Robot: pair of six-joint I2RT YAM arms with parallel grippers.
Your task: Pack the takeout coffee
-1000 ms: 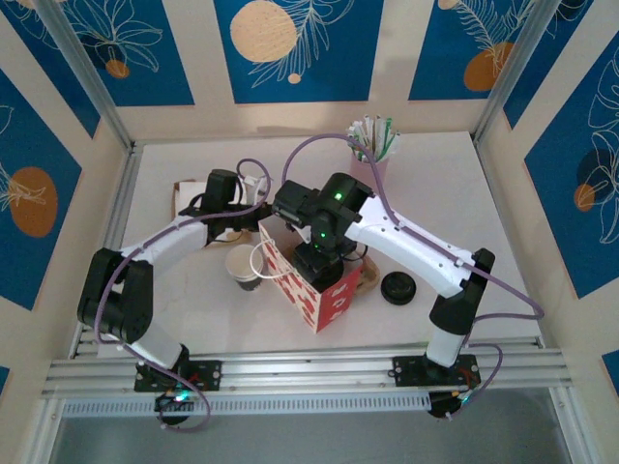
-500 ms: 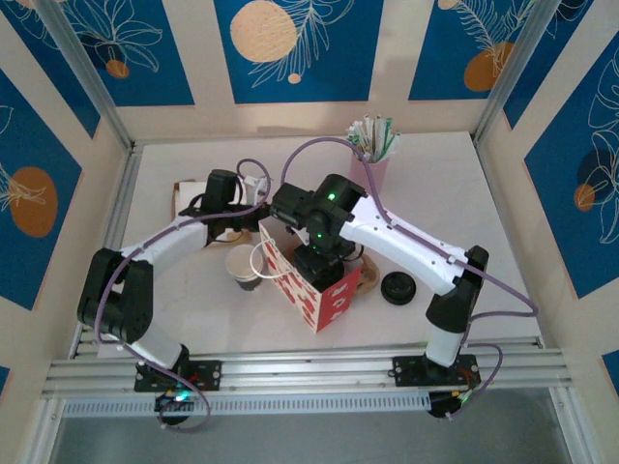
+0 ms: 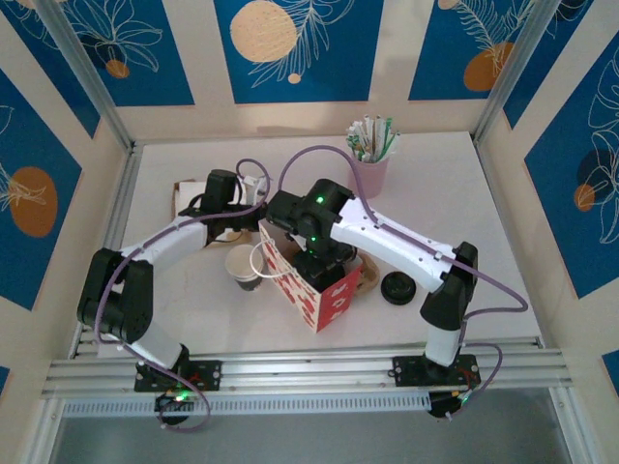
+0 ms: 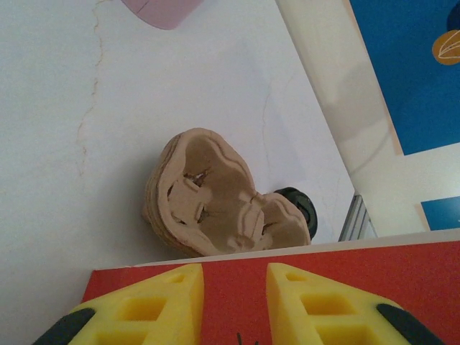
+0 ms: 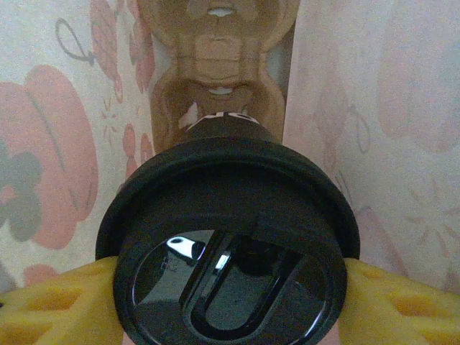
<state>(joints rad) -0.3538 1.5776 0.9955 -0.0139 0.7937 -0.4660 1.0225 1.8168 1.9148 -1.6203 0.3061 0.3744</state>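
- The paper cup (image 3: 242, 265) is standing on the table (image 3: 193, 319), just left of the red bag (image 3: 329, 300), with its mouth up, its long axis vertical and no lid on.
- I'm judging the packing unfinished: this cup is not yet in the bag.
- My right pincer (image 5: 228, 295) is pinching a black-lidded cup (image 5: 228, 215) inside the bag, above a cardboard tray (image 5: 215, 86).
- My left pincer (image 4: 235, 287) is sitting by the bag's wall; I cannot tell whether it is gripping anything.

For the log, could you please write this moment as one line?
right gripper: shut on lidded cup inside red bag | left gripper: at bag rim | paper cup: beside bag, unpacked
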